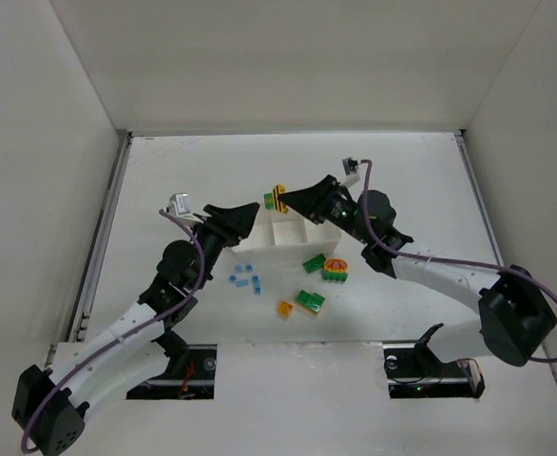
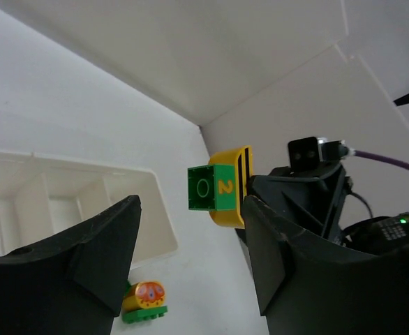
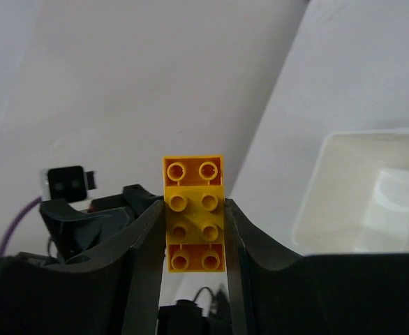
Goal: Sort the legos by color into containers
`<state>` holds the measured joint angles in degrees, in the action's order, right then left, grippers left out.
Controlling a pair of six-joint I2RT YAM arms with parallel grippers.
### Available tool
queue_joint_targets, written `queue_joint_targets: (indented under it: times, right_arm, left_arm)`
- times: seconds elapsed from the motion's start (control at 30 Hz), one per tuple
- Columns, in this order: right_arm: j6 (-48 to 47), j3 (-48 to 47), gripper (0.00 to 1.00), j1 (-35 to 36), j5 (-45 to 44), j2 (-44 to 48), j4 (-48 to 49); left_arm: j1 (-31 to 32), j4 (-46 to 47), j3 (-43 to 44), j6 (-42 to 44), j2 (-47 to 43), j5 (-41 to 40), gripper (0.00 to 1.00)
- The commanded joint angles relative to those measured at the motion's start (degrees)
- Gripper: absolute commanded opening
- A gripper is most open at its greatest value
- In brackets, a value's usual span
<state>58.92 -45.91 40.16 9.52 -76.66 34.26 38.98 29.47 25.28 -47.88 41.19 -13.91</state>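
- Right wrist: yellow brick (image 3: 193, 180) pinched by right gripper (image 3: 193, 207).
- Left gripper (image 2: 190, 209) spread, empty — close squarely on green block (image 2: 203, 188), pull straight off above tray (image 2: 152, 216).

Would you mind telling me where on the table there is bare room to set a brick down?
Bare table lies along the back wall beyond the tray, and right of the right arm toward the side wall. It is crowded just in front of the tray, where blue bricks, green bricks and the left arm sit.
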Motion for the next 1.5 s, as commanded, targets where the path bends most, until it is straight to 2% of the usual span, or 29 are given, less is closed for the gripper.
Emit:
queue_joint_targets:
  times: [0.0, 0.23, 0.53, 0.73, 1.0, 1.27, 1.4, 1.47]
  right_arm:
    - [11.47, 1.17, 0.25, -0.39, 5.50, -2.87, 13.89]
    - [16.93, 1.70, 0.25, -0.13, 6.74, -6.66, 21.63]
    - [21.41, 2.14, 0.26, -0.22, 7.09, -8.94, 28.14]
    - [23.35, 1.27, 0.26, -0.04, 7.44, -12.01, 30.16]
    - [24.93, 0.83, 0.26, 0.22, 7.27, -14.21, 32.27]
    - [26.42, -0.23, 0.26, 0.40, 7.88, -16.50, 33.68]
    - [27.04, 0.03, 0.26, 0.48, 7.89, -17.12, 34.82]
    - [27.48, 0.03, 0.26, 0.49, 8.06, -17.38, 34.91]
  left_arm:
    - [-0.35, 9.46, 0.21, -4.23, 0.91, 1.61, 0.58]
    - [-0.71, 14.29, -0.40, -8.63, 4.24, 4.42, 0.56]
    - [-2.11, 15.53, -1.72, -11.53, 5.04, 5.12, 0.53]
    - [-3.17, 17.72, -1.64, -13.47, 6.27, 6.26, 0.52]
    - [-3.78, 19.83, -2.07, -15.14, 6.98, 8.11, 0.39]
    - [-3.69, 20.27, -2.34, -15.84, 7.85, 8.46, 0.41]
    - [-3.96, 20.53, -2.42, -15.84, 7.50, 8.64, 0.40]
    - [-3.78, 20.54, -2.51, -15.67, 7.41, 8.55, 0.35]
